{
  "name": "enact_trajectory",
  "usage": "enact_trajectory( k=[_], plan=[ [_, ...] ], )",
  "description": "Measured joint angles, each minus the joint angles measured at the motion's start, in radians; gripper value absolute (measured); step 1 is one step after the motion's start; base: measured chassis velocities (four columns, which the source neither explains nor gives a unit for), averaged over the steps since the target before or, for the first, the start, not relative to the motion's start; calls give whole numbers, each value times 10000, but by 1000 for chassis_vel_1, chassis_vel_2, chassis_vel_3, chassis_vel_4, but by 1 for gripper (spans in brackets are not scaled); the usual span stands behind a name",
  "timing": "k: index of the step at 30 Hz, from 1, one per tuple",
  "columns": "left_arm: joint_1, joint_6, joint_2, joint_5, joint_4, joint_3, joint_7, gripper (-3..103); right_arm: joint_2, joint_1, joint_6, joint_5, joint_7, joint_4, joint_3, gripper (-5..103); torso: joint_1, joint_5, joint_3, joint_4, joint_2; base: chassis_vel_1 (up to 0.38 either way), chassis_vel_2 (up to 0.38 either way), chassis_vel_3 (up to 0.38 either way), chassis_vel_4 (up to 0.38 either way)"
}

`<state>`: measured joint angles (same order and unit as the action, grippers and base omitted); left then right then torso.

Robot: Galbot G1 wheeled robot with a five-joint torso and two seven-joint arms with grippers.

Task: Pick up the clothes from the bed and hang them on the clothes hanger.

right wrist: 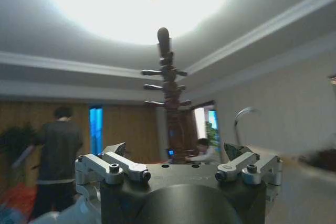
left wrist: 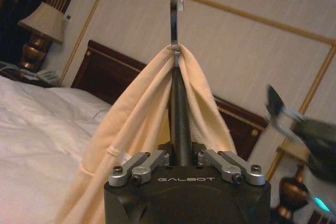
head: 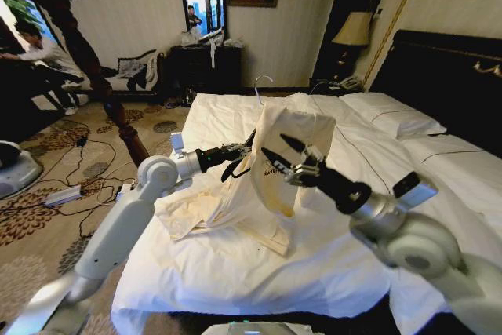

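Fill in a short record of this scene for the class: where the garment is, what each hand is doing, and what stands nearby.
garment: cream clothes draped over the clothes hanger, lower part trailing on the bed
left hand: shut on the hanger, holding it up above the bed
right hand: open, beside the hanging cloth
hook: silver, free, pointing up
nearby: dark wooden coat stand left of the bed

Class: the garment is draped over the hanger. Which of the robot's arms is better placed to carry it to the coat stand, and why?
Left. The left gripper already grips the clothes hanger carrying the clothes, on the coat stand's side. The right gripper is open beside the garment.
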<state>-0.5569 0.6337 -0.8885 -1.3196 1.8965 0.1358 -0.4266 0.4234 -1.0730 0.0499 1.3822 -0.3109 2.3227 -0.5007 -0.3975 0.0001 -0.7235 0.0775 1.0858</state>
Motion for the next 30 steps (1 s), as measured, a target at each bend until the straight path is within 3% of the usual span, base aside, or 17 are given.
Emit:
enact_trajectory(
  k=[1,4,5,6,8,9,12,18,26,30],
  plan=[
    [-3,-21,205,-42,16,17,-150,16,-127,288,32,128,-722,-382,77,100,-1,-1,0,0,-1,0,0,0,0],
    [-67,-156,711,-25,229,4,-675,16,-459,1510,-307,922,-4348,-2146,484,100,2,-1,1,-1,0,0,0,0,0],
    [-87,-191,755,46,281,-19,-802,16,-535,1807,-615,1048,-5199,-2620,571,100,3,-2,2,-2,0,0,0,0,0],
    [-87,-191,755,46,281,-19,-802,16,-535,1807,-615,1048,-5199,-2620,571,100,3,-2,2,-2,0,0,0,0,0],
    [-145,-304,782,312,383,-96,-1088,16,-790,2569,-1639,992,-7206,-3930,745,100,2,2,0,3,-1,0,0,0,0],
    [-161,-346,766,403,411,-128,-1157,16,-896,2773,-1936,819,-7688,-4301,777,100,0,2,0,4,-1,0,0,0,0],
    [-208,-392,713,599,535,-219,-1273,16,-1183,3092,-2425,333,-8302,-5012,807,100,-1,1,0,7,-1,0,0,0,0],
    [-292,-395,1024,886,1068,-551,-1497,16,-1482,3158,-2567,-120,-7886,-5641,830,100,3,-1,1,3,-1,0,0,0,0],
    [-173,-367,1657,834,1863,-854,-1516,16,-1458,2914,-2585,-763,-7914,-5844,839,100,3,-1,2,3,0,0,0,0,0],
    [-118,-349,2014,753,2273,-927,-1503,16,-1390,2808,-2651,-1232,-8464,-5898,901,100,2,-1,2,3,-1,0,0,0,0]
  ],
)
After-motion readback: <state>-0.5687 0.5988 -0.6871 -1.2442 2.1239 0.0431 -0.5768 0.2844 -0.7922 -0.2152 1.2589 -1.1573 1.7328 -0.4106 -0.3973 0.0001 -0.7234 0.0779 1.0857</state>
